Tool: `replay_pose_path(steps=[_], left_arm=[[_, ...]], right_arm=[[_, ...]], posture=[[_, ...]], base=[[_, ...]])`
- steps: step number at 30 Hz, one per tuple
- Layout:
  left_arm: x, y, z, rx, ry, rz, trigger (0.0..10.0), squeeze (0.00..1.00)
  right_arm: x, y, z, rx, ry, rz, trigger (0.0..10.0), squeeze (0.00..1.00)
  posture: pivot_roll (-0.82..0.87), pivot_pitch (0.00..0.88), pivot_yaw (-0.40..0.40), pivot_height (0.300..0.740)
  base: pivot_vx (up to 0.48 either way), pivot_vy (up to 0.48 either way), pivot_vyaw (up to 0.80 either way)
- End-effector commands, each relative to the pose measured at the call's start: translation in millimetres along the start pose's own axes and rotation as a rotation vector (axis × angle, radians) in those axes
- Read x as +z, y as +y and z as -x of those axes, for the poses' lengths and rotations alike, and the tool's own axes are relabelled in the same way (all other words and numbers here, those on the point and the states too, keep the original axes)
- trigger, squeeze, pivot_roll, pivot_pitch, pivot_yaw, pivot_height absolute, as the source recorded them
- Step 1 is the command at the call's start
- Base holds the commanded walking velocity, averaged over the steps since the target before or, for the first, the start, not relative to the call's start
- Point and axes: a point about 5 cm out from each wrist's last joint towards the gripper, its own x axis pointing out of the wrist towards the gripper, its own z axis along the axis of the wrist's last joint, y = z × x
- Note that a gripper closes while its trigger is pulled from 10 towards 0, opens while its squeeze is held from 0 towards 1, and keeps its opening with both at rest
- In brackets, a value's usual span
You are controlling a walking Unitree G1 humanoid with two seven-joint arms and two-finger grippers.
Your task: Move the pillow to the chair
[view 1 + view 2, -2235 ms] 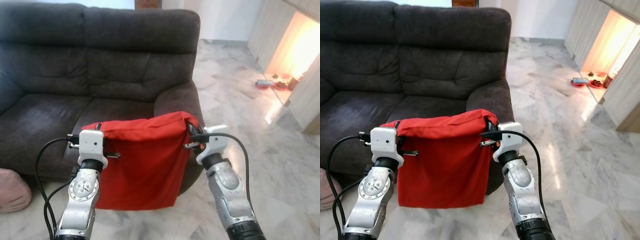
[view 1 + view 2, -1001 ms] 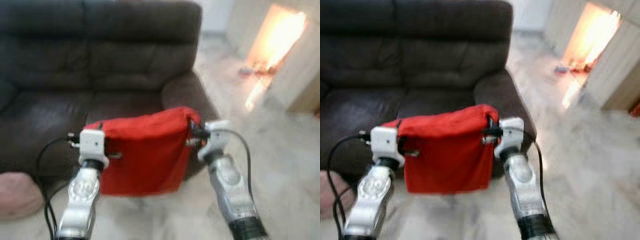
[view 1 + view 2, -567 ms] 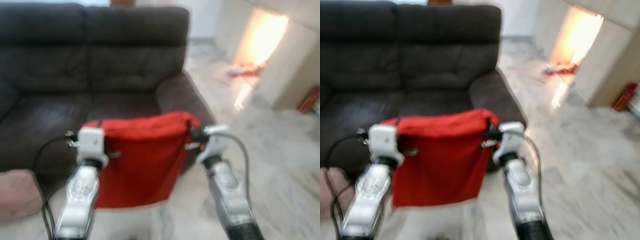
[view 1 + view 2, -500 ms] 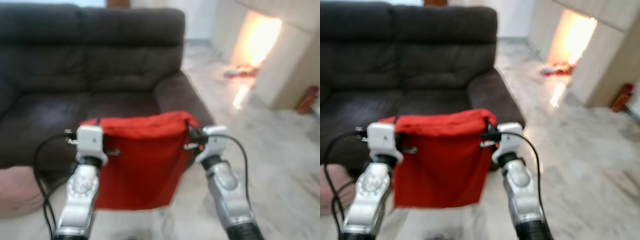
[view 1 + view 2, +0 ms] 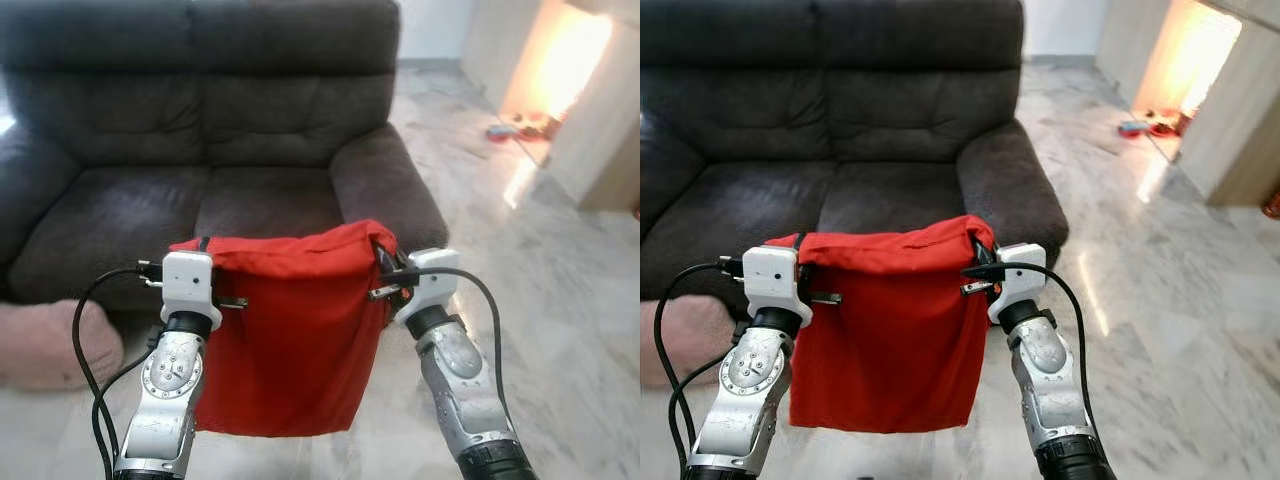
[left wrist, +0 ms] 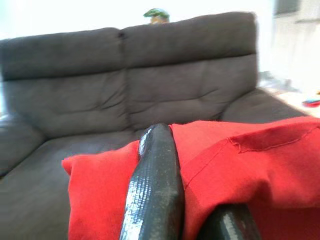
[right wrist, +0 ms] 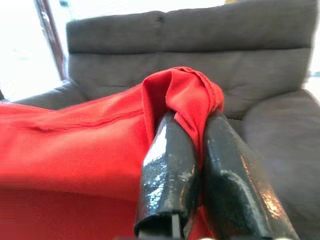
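The left gripper [image 5: 205, 247] is closed on the upper left corner of the flat red fabric pillow [image 5: 285, 330]; in the left wrist view its black fingers [image 6: 155, 195] pinch a fold of red cloth between them. The right gripper [image 5: 385, 262] is likewise clamped on the upper right corner, where the right wrist view shows both fingers [image 7: 170, 170] pressed together on a bunched tuck of the fabric. The pillow hangs in the air between the two silver arms, clear of the floor. Its top edge runs nearly level from one gripper to the other, rising slightly toward the right gripper. The broad face is turned toward the robot, and the long axis hangs downward from the held edge to the loose lower hem.

Behind the pillow stands the dark grey two-seat fabric sofa [image 5: 200, 130], its seat and right armrest just beyond the top edge. A pale pink rounded cushion [image 5: 50, 340] lies on the grey-white marble floor [image 5: 560, 290] at the sofa's left foot.

Compared with 2.2 s ago, the grip and the pillow's hang are unchanged. The whole view has shifted, so more of the sofa's left side and of the pink cushion is visible.
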Motion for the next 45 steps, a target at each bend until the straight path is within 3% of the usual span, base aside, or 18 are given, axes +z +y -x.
replay_pose_path(steps=[1, 10, 29, 34, 45], left_arm=[[28, -3.8, -7.8, -0.006, -0.134, 0.007, 10.0, 0.00], [28, -4.3, -8.3, -0.009, -0.136, 0.006, 10.0, 0.00], [32, -2.0, -9.0, -0.024, -0.150, -0.032, 10.0, 0.00], [52, 1.7, -17.5, -0.058, -0.206, -0.114, 10.0, 0.00], [71, -0.1, -22.2, -0.076, -0.265, -0.129, 10.0, 0.00]], right_arm=[[15, -2.9, -2.1, 0.010, -0.067, 0.019, 10.0, 0.00], [15, 0.0, -1.1, 0.031, -0.068, 0.025, 10.0, 0.00], [28, -6.8, -5.4, -0.012, -0.114, 0.013, 10.0, 0.00], [44, -7.6, -11.3, -0.023, -0.170, 0.011, 10.0, 0.00], [62, -5.8, -16.4, -0.031, -0.224, -0.002, 10.0, 0.00]], posture=[[0.07, 0.000, -0.024, 0.740], [0.07, 0.002, -0.024, 0.740], [0.07, 0.007, -0.025, 0.740], [0.07, 0.006, -0.026, 0.740], [0.07, 0.007, -0.025, 0.740]], base=[[0.251, 0.000, 0.00], [0.261, 0.000, 0.54], [0.285, 0.000, 0.00], [0.296, 0.000, 0.00], [0.318, 0.000, 0.00]])
